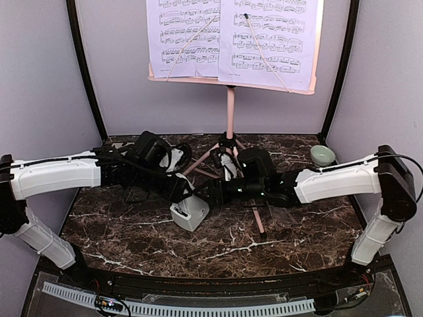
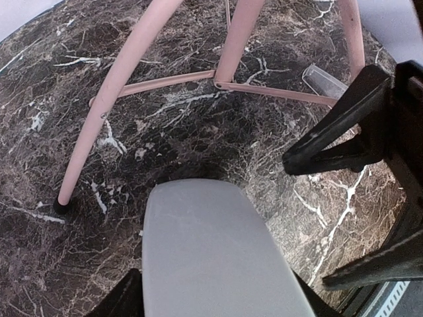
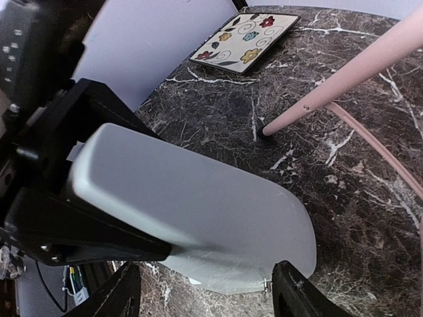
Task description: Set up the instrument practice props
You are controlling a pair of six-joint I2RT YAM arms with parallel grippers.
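The light-grey metronome [image 1: 190,212] is held up over the middle of the marble table [image 1: 132,244]. My left gripper [image 1: 182,193] is shut on it. In the left wrist view its grey body [image 2: 205,238] fills the gap between the left gripper's [image 2: 215,284] fingers. My right gripper [image 3: 208,271] is open beside the metronome [image 3: 198,205], its fingers by the upper end. The pink music stand [image 1: 230,112] stands at the back with sheet-music pages [image 1: 231,33] on its plate. A clear plastic piece [image 2: 322,80] lies by the stand's legs [image 2: 119,72].
A floral tile [image 3: 246,39] lies at the table's far left corner. A pale-green bowl [image 1: 322,155] sits at the back right. Pink tripod legs [image 1: 254,214] spread across the middle of the table, behind and to the right of both grippers. Walls close in three sides.
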